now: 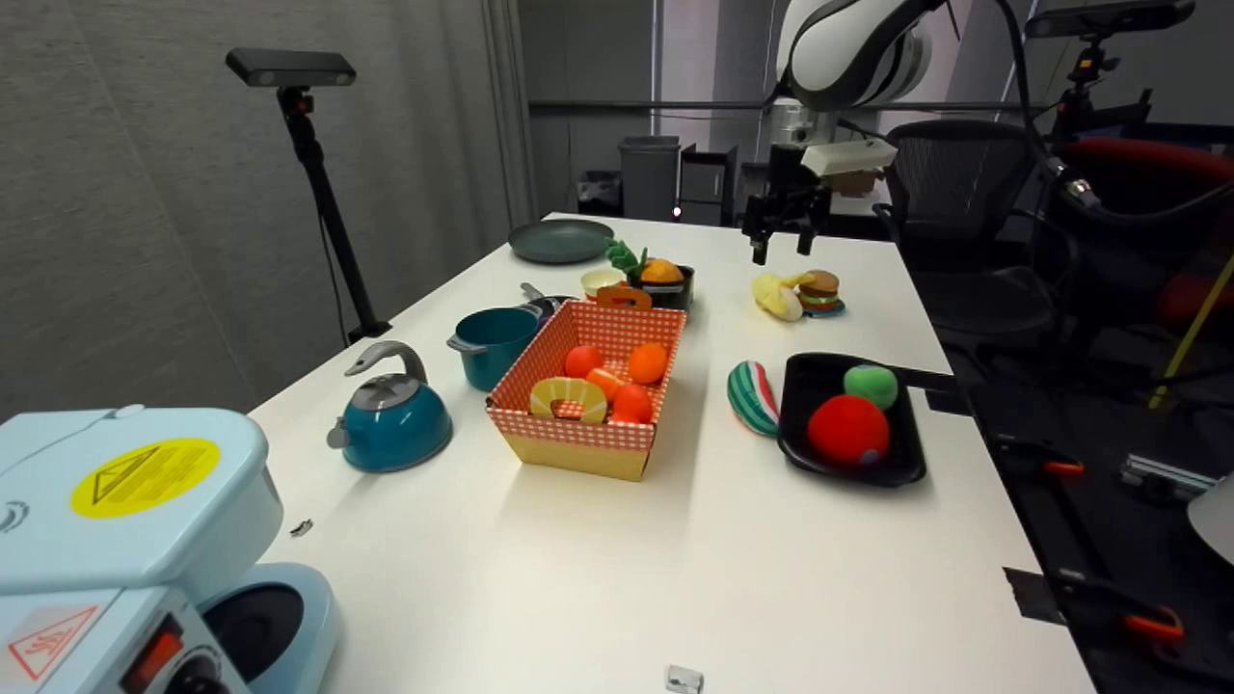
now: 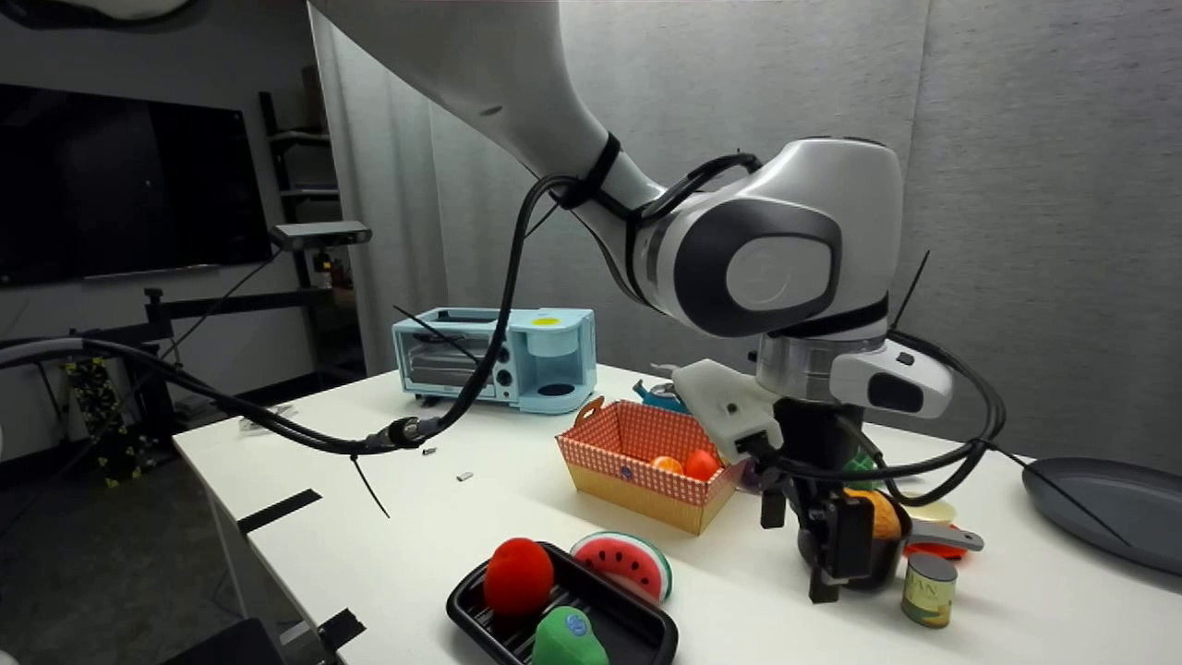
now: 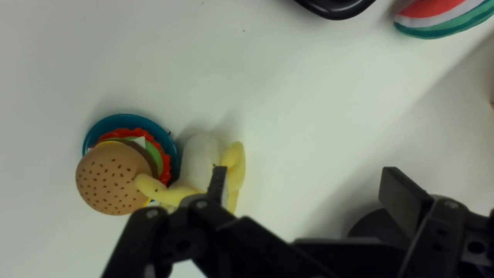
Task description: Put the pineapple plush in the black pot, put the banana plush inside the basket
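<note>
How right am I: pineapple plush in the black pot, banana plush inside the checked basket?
The banana plush isn't in the checked basket; the wrist view shows it on the table beside the toy hamburger. The pineapple plush is indeed in the black pot.

The white table [image 1: 578,569] is occupied by a checked basket [image 1: 581,455], black pot [image 1: 672,295], teal pot [image 1: 495,363], kettle [image 1: 397,431], breakfast maker [image 2: 519,362], dark plate [image 1: 561,242], black tray [image 1: 810,379], watermelon plush [image 1: 751,397], banana plush [image 1: 779,297] and tin can [image 2: 928,592].

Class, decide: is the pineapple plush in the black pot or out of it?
In: an exterior view shows the pineapple plush within the black pot, its orange body showing above the rim.
</note>
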Robot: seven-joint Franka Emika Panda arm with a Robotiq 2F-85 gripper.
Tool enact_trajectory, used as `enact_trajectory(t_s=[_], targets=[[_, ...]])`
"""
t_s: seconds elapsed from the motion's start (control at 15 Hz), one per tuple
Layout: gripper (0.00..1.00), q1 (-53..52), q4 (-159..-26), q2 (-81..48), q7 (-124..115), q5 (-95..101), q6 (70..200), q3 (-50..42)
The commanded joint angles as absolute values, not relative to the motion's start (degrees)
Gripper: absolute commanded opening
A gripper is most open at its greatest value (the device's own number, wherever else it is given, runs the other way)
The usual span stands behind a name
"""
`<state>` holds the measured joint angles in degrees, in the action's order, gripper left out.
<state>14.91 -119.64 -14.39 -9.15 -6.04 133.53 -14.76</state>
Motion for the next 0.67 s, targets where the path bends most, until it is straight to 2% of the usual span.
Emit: enact_trajectory(t_s=[0.0,0.6], targets=[[1.00,16.81,-122.47,-12.34,-8.98,-8.90,136.26,-15.79],[1.00,20.36,-122.83,-13.52,-8.99,-10.61,137.59,-19.02]])
